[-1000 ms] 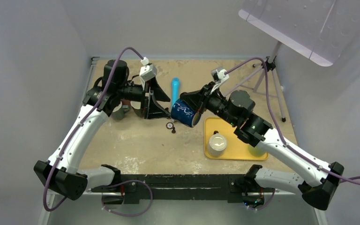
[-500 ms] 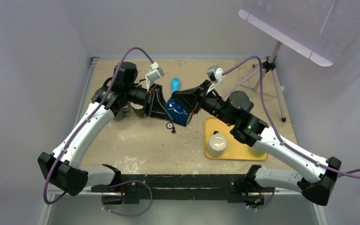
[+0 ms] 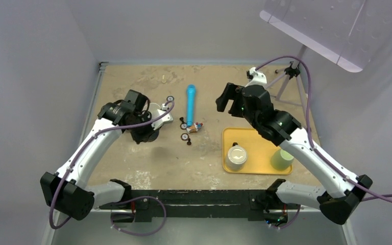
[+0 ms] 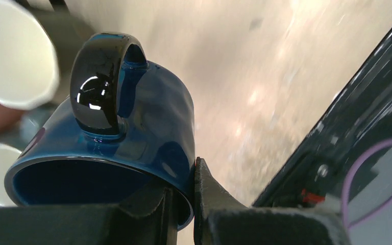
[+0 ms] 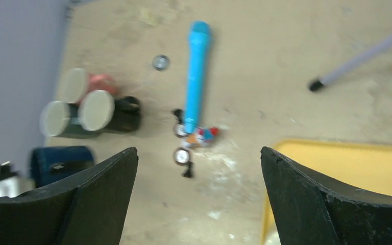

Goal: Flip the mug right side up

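Observation:
The mug (image 4: 132, 138) is dark blue with a glossy black handle on top and its open mouth turned toward the left wrist camera. My left gripper (image 4: 184, 199) is shut on its rim, one finger inside and one outside. From above, the left gripper (image 3: 150, 125) holds the mug (image 3: 144, 135) low over the left half of the table. In the right wrist view the mug (image 5: 58, 161) shows at the far left. My right gripper (image 3: 227, 99) hangs open and empty above the table's middle right, its jaws (image 5: 198, 168) wide apart.
A blue cylinder (image 3: 189, 104) lies mid-table, with small wheeled toy parts (image 3: 190, 127) beside it. The yellow tray (image 3: 258, 168) at right carries a white mug and a green cup (image 3: 282, 159). Other mugs (image 5: 81, 102) cluster near the mug. A tripod (image 3: 286, 81) stands back right.
The right gripper opened, released the mug and drew back to the right. The left gripper closed on the mug's rim and carried it left and down toward the table.

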Controlling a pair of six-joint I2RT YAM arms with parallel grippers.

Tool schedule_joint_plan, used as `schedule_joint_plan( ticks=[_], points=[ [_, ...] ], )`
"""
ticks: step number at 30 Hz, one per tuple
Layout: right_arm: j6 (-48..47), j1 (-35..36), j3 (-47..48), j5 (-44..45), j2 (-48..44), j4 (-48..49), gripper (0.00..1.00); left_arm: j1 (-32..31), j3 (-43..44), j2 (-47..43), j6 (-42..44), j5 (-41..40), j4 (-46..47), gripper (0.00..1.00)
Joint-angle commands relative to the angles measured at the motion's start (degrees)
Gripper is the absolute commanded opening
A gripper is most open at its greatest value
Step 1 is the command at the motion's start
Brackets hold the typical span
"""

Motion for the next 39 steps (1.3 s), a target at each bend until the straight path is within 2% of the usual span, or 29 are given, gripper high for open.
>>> schedule_joint_plan(
  ticks=[1, 6, 12, 16, 22, 24, 28, 31, 35, 39],
  points=[
    [8.27, -6.68, -6.3, -3.81, 3.12, -13.87, 0.93, 5.2, -3.71, 2.27, 10.26, -11.56, -4.45, 0.0],
    [8.98, -9.7, -12.38, -5.73, 3.98, -15.23, 0.9, 11.74, -10.3, 3.79, 13.37, -14.64, 0.82, 0.0],
    [7.61, -14.39, -20.21, -10.42, 4.7, -13.31, 0.81, 15.09, -16.51, 4.41, 15.0, -12.94, 5.92, 0.0],
    [7.21, -14.92, -24.7, -15.19, 7.49, -10.49, 0.82, 16.91, -18.06, 7.46, 15.04, -12.83, 7.48, 0.0],
    [5.99, -14.9, -26.75, -20.06, 13.81, -8.21, 0.79, 17.15, -17.59, 6.26, 14.28, -11.0, 6.62, 0.37],
    [4.63, -14.9, -27.34, -21.54, 14.97, -6.2, 0.66, 17.16, -17.12, 4.45, 14.0, -10.52, 5.98, 0.44],
    [2.74, -14.38, -25.76, -25.41, 17.56, -2.7, 0.38, 17.14, -15.28, 2.43, 13.29, -9.71, 3.74, 0.46],
    [0.43, -14.16, -23.31, -25.24, 20.27, -3.15, 0.0, 17.16, -14.25, 1.85, 13.03, -8.53, 1.83, 0.47],
    [-2.73, -12.66, -19.45, -22.48, 20.96, -5.65, 0.0, 17.14, -12.91, 0.41, 12.67, -8.43, 0.81, 0.48],
    [-6.05, -8.64, -16.59, -19.51, 15.89, -3.75, 0.0, 17.06, -9.66, -0.69, 11.55, -5.27, -1.95, 0.49]
  ],
)
